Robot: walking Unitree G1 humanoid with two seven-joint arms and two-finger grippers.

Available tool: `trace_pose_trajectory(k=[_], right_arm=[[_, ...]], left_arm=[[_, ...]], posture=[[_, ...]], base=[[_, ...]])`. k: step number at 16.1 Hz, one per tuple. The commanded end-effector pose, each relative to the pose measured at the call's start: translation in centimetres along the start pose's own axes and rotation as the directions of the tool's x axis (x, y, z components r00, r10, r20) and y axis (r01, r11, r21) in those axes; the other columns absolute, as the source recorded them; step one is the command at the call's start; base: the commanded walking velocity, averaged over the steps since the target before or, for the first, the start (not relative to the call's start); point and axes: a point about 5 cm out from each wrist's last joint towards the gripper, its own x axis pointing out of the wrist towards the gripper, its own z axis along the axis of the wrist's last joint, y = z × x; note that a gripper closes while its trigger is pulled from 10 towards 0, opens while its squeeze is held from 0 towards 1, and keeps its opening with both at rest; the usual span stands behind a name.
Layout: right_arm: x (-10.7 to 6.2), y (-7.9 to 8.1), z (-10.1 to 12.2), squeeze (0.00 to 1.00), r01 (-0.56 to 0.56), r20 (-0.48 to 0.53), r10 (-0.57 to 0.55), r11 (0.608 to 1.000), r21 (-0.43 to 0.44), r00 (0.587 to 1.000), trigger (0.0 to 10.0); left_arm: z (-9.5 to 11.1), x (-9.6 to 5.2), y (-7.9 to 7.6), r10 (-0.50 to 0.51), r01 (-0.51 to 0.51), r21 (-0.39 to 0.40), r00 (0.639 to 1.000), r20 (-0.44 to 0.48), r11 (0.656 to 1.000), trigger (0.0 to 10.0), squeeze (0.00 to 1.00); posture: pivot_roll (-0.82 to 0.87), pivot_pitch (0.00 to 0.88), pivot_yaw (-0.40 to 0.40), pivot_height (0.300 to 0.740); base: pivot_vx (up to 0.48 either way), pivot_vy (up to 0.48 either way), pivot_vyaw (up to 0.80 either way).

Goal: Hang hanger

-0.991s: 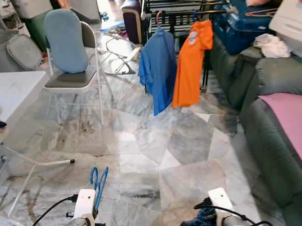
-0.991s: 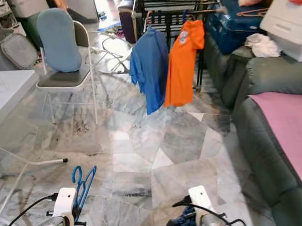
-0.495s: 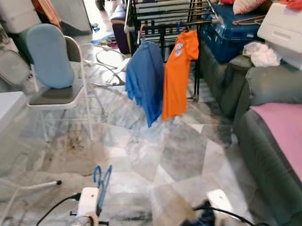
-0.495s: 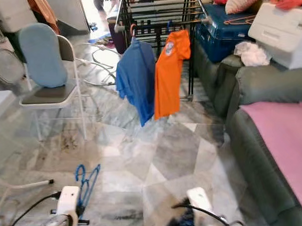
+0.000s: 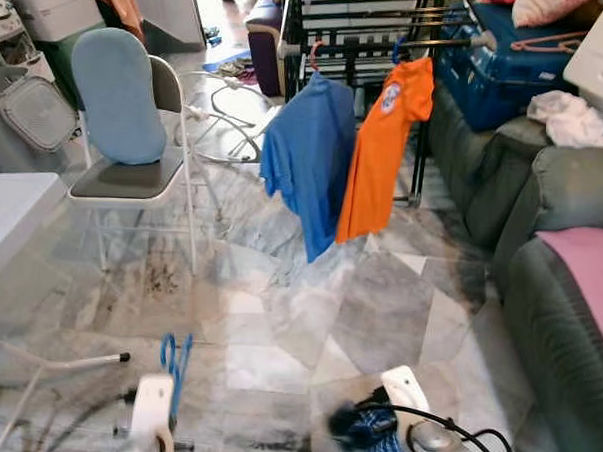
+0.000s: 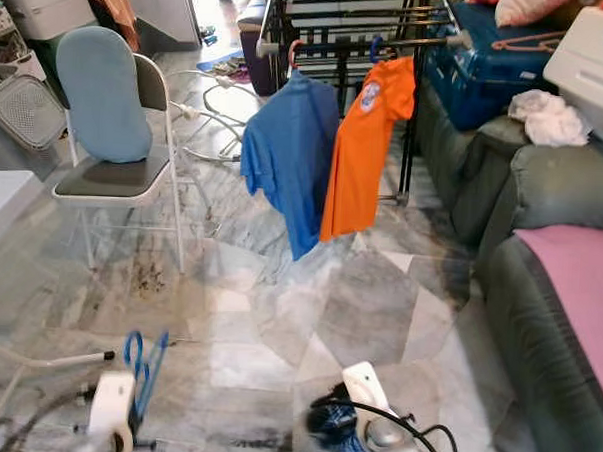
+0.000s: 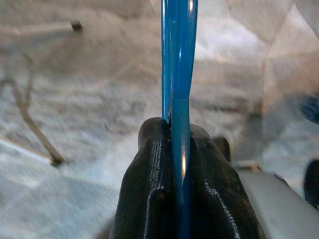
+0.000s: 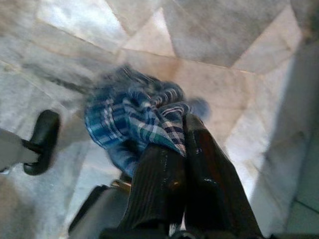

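Currently carrying: left gripper [image 7: 174, 149] clamped on hanger [image 5: 173, 366], right gripper [image 8: 182, 149] clamped on cloth [image 8: 134, 122]. Next: approach rack [image 5: 380, 29].

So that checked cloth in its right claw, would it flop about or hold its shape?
Probably floppy: the blue plaid cloth bunches in soft folds where the right gripper pinches it. It likely weighs little, since the pinch alone holds it above the marble floor. It may sway and snag.
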Motion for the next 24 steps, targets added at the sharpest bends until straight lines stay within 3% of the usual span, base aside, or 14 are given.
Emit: trace_pose_trajectory(k=[1,4,7,9,22,24], right_arm=[[0.1,1.0,0.8,0.0,-0.016,0.015,0.016,1.0,-0.003,1.0,10.0],[0.3,3.0,2.3,0.0,-0.037,0.037,0.038,0.999,-0.011,0.999,10.0],[0.3,3.8,2.8,0.0,-0.046,0.044,0.046,0.999,-0.012,0.998,10.0],[0.3,2.5,2.0,0.0,-0.03,0.03,0.03,1.0,-0.004,0.999,10.0],[0.2,2.7,1.7,0.0,-0.036,0.031,0.036,0.999,-0.013,0.999,10.0],[0.2,2.7,1.7,0.0,-0.039,0.034,0.04,0.999,-0.02,0.999,10.0]], left_arm=[[0.1,0.0,0.8,0.024,-0.024,0.0,1.0,0.002,1.0,10.0,0.0],[-0.1,-0.1,0.9,0.024,-0.024,0.014,1.0,-0.003,1.0,10.0,0.0],[0.0,-0.1,0.9,0.019,-0.019,0.031,1.0,-0.001,0.999,10.0,0.0],[0.5,0.0,0.5,0.015,-0.016,0.048,1.0,0.012,0.999,10.0,0.0],[0.1,0.0,0.6,0.037,-0.037,0.094,0.999,-0.002,0.995,10.0,0.0],[0.1,0.0,0.6,0.037,-0.036,0.093,0.999,-0.007,0.995,10.0,0.0]], posture=[[-0.09,0.0,0.08,0.74],[-0.09,0.0,0.086,0.74],[-0.09,0.0,0.092,0.74],[-0.1,0.0,0.098,0.74],[-0.09,0.0,0.105,0.74],[-0.09,0.0,0.107,0.74]], base=[[0.0,0.289,0.0],[0.0,0.48,0.0],[0.0,0.48,0.0],[0.0,0.122,0.0],[0.0,0.0,0.0],[0.0,0.0,0.76]])
